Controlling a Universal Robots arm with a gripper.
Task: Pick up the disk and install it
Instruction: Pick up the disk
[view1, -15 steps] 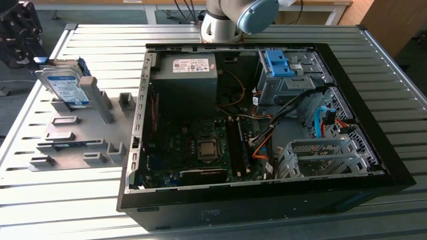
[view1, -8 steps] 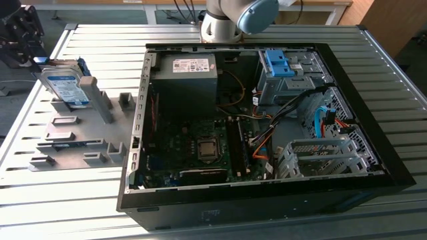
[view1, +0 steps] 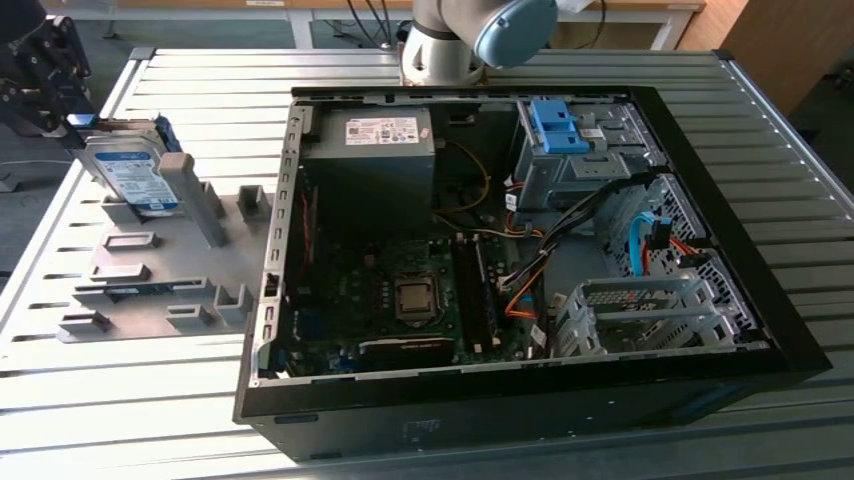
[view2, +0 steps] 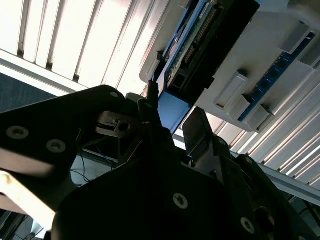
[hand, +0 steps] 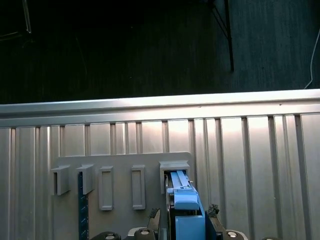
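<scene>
Ribbed silver metal table (view1: 134, 420) above a dark floor (hand: 125, 45), with an open black computer case (view1: 534, 425) on top. Beside it sits a grey slotted holder plate (view1: 200, 270), and the silver-grey, blue-framed disk (view1: 134, 172) stands upright in it. The dark gripper (hand: 183, 216) straddles the disk; clamped or not, can't tell.

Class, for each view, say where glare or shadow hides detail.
Exterior view: glare washes the table slats, while the computer case interior is dim. Second wrist view: slats blown out white. First wrist view: the floor is nearly black.
</scene>
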